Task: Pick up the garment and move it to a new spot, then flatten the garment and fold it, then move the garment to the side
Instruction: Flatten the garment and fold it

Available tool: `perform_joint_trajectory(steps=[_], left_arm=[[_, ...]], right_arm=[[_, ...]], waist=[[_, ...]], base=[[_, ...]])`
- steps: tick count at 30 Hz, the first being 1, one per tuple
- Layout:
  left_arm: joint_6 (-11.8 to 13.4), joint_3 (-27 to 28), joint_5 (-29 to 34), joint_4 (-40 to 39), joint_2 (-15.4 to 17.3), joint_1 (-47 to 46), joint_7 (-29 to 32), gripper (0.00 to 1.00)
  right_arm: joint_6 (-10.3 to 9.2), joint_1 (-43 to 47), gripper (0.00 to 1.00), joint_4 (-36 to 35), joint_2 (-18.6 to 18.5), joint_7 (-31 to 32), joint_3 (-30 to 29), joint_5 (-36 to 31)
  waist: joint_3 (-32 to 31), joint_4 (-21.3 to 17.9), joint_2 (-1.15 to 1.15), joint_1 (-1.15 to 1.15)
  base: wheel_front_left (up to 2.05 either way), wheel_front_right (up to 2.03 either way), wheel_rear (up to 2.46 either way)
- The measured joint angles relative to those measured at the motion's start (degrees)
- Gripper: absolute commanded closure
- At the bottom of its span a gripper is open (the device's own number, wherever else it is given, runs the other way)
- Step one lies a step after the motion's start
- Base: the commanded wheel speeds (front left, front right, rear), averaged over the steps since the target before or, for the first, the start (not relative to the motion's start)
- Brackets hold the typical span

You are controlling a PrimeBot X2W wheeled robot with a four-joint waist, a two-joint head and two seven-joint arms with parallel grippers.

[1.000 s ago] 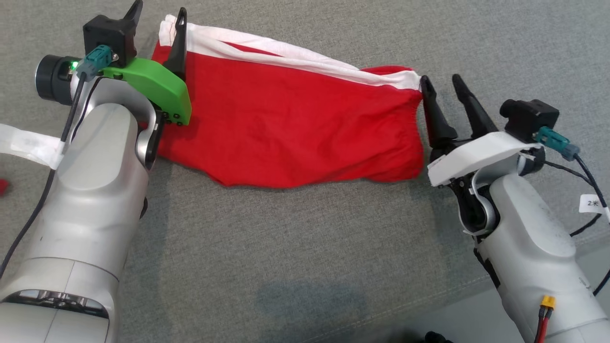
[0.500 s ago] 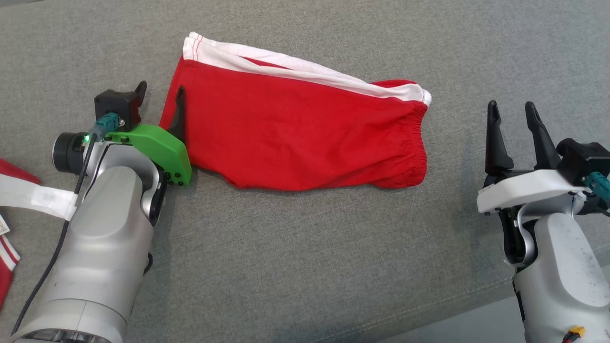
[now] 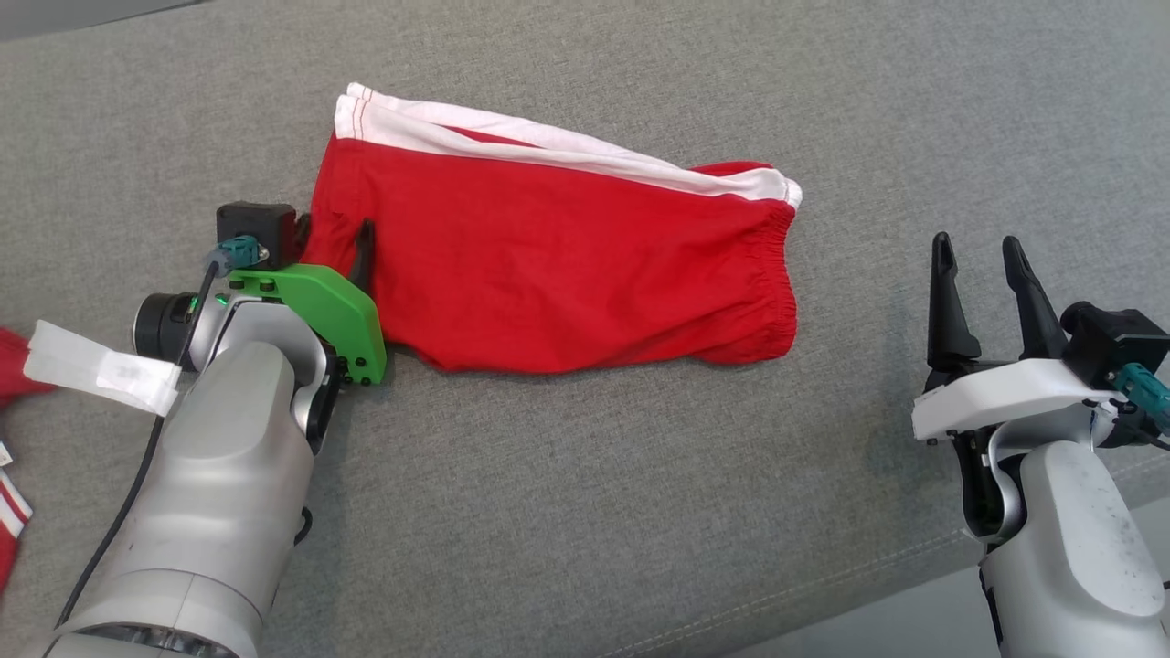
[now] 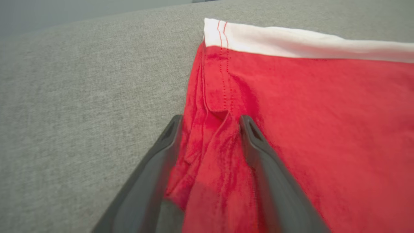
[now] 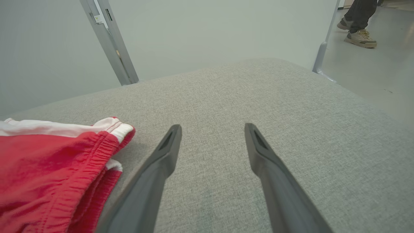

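- Our right claw (image 3: pixel 975 251) has left the waistband and pulled back; it hangs wide open over bare cushion (image 3: pixel 585 512), well clear.
- Our left claw (image 3: pixel 334 233) has slid down the leg end, fingers parted, cloth bunched between them, not pinched.
- The red shorts (image 3: pixel 567 265) lie folded in half: we judge more folding comes next.

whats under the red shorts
Grey upholstered cushion shows all around the red shorts, which lie flat on it. The patch directly beneath is covered by the cloth, so anything there is hidden. The left gripper, fingers open, straddles a bunched fold at the hem.
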Motion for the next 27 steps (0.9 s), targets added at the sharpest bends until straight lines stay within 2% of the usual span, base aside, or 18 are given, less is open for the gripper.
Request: perform_joint_trajectory(steps=[1,2,3,4,5,12,20,24,27], left_arm=[[0.0,-0.3,-0.4,0.2,-0.2,0.0,0.1,0.32],[0.0,-0.6,-0.7,0.3,-0.4,0.1,0.4,0.56],[0.0,-0.8,-1.0,0.6,-0.6,0.3,0.5,0.68],[-0.1,-1.0,-1.3,0.7,-0.8,0.5,0.5,0.88],[-0.2,-1.2,-1.6,0.8,-1.0,0.8,0.5,1.0],[-0.3,-1.8,-3.8,1.1,-1.2,3.7,-1.3,1.0],[0.2,0.3,-6.5,1.3,-1.6,10.9,-3.6,1.0],[1.3,0.8,-6.9,0.0,-2.0,14.5,-3.8,1.0],[3.0,1.9,-7.4,-3.3,-2.3,17.4,-3.9,1.0]], right_arm=[[0.0,0.0,0.0,0.1,0.0,0.0,0.1,0.1],[0.0,0.1,0.0,0.1,0.1,0.0,0.1,0.1],[0.0,0.2,0.0,0.2,0.1,0.0,0.2,0.1],[0.0,0.3,0.0,0.2,0.1,0.0,0.3,0.2],[0.0,0.4,0.0,0.2,0.1,0.0,0.5,0.4],[0.0,1.4,0.0,0.8,0.2,0.0,1.2,1.5],[0.0,5.8,0.0,2.6,0.2,0.0,0.9,2.3],[0.0,7.3,0.0,3.2,0.2,0.0,1.1,2.4],[0.0,8.3,0.0,3.5,0.2,0.0,1.0,2.4]], waist=[[-0.2,-0.1,0.0,0.0],[-0.5,-0.1,0.0,0.0],[-0.7,-0.1,0.0,0.0],[-1.0,-0.1,0.0,0.0],[-1.3,-0.2,0.0,0.0],[-3.9,0.0,0.0,0.0],[-9.1,1.4,0.0,0.0],[-11.6,2.6,0.0,0.0],[-13.1,3.8,0.0,0.0]], base=[[0.0,0.0,0.0],[0.0,0.0,0.0],[0.0,0.0,0.0],[0.0,0.0,0.0],[0.0,0.0,0.0],[0.0,0.0,0.0],[0.0,0.0,0.0],[0.0,0.0,0.0],[0.0,0.0,0.0]])
